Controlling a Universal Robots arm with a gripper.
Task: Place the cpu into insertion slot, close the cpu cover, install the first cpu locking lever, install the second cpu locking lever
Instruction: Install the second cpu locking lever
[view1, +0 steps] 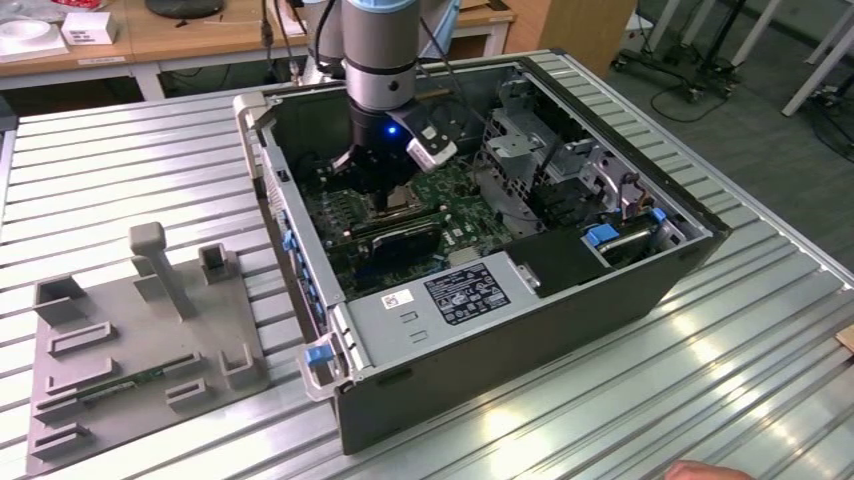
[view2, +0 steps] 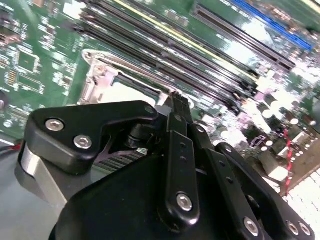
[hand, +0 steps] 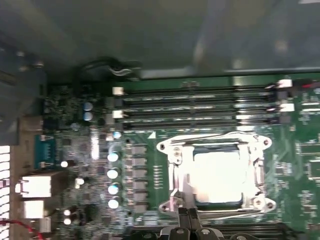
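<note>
Silvery cpu cover (hand: 216, 172) closed, end effector (hand: 187, 220) beside

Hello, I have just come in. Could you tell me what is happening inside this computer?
A robot arm reaches down into the open computer case on the metal table. Its hand is at the edge of the insertion slot on the green circuit board. In the first wrist view the cpu already lies in the slot, and the cpu cover looks to be down around it. Whether the locking levers are latched cannot be told.
</note>
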